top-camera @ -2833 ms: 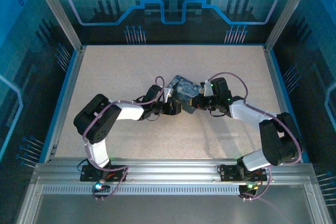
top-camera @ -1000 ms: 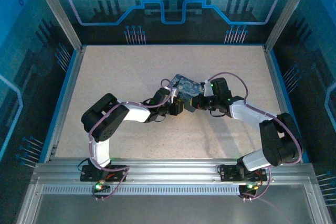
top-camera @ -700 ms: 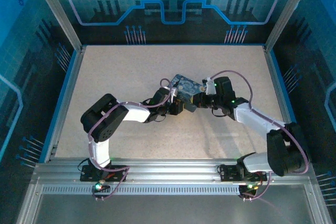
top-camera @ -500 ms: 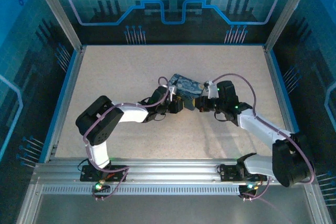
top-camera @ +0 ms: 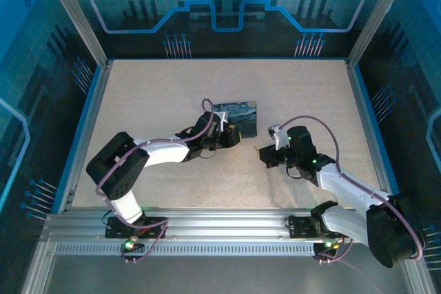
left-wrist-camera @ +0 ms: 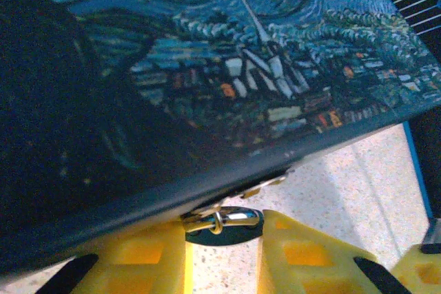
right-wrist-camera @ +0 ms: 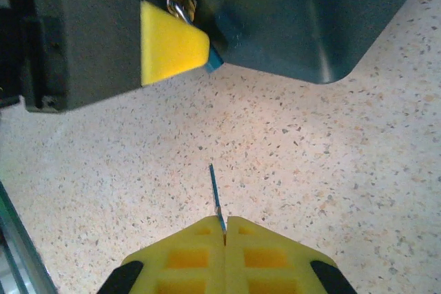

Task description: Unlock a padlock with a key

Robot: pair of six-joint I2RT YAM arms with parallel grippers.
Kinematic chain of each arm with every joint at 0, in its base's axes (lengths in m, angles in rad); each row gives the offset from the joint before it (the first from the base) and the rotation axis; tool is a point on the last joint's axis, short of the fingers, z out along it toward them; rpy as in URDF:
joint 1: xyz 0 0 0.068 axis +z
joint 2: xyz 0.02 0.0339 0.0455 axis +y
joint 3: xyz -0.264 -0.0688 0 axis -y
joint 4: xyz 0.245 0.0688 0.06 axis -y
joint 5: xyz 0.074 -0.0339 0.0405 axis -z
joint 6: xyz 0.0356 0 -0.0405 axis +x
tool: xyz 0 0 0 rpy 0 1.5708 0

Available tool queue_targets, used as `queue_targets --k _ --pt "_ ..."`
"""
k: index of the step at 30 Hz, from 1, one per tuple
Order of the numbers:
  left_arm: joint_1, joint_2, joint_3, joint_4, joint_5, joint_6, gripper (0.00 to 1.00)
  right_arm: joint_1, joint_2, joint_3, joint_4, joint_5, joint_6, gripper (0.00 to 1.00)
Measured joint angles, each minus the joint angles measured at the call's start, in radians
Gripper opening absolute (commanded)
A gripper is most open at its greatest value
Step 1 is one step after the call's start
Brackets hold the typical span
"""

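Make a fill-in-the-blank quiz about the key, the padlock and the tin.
1. The right gripper's fingers pinch the ____.
2. Between the left gripper's fingers sits the ____.
3. Seen from above, the tin lies nearer the ____ gripper.
Missing words: key; padlock; left.

A robot lab cell; aluminium frame (top-camera: pixel 81 25), blue circuit-print walls (top-camera: pixel 220 12), speckled table (top-camera: pixel 151 94).

one painted tin (top-camera: pixel 238 116) mid-frame, one padlock (left-wrist-camera: pixel 224 228), one key (right-wrist-camera: pixel 216 197), two grippers, the left gripper (left-wrist-camera: pixel 222 249) and right gripper (right-wrist-camera: pixel 224 224), and one speckled table (top-camera: pixel 172 87).
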Motion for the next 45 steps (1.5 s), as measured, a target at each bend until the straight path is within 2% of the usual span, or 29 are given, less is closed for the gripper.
queue_targets --k 12,29,45 --pt "-0.008 -0.021 -0.001 -0.042 0.033 -0.051 0.24 0.096 0.148 -0.002 0.171 0.045 -0.048 0.00" --pt "-0.008 -0.022 -0.001 -0.058 0.035 -0.069 0.23 0.099 0.235 -0.061 0.387 0.103 -0.059 0.00" --pt "-0.008 -0.022 -0.001 -0.059 0.038 -0.069 0.22 0.103 0.345 -0.051 0.467 0.124 -0.059 0.00"
